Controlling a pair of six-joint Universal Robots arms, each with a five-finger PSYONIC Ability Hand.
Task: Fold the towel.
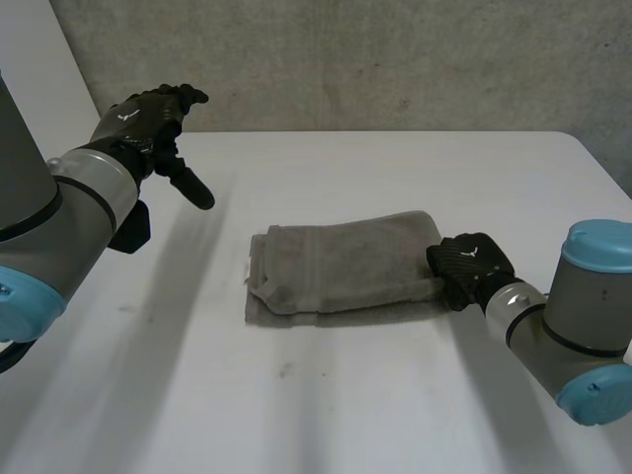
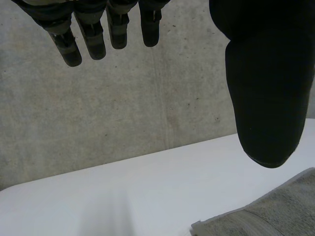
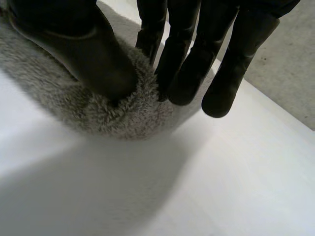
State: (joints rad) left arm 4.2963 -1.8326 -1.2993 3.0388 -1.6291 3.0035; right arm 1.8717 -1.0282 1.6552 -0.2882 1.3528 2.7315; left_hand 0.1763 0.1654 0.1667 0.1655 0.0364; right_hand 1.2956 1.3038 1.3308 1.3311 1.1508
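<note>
The grey towel (image 1: 341, 265) is lying part-folded in the middle of the bench (image 1: 326, 415), and the right hand (image 1: 469, 269) is pinching its right end, thumb (image 3: 93, 59) and fingers (image 3: 184, 59) clamping the pile. The left hand (image 1: 148, 123) is hovering well apart, fingers straight, holding nothing. Next, I reckon, that end is wanting a lift and a carry across.
</note>
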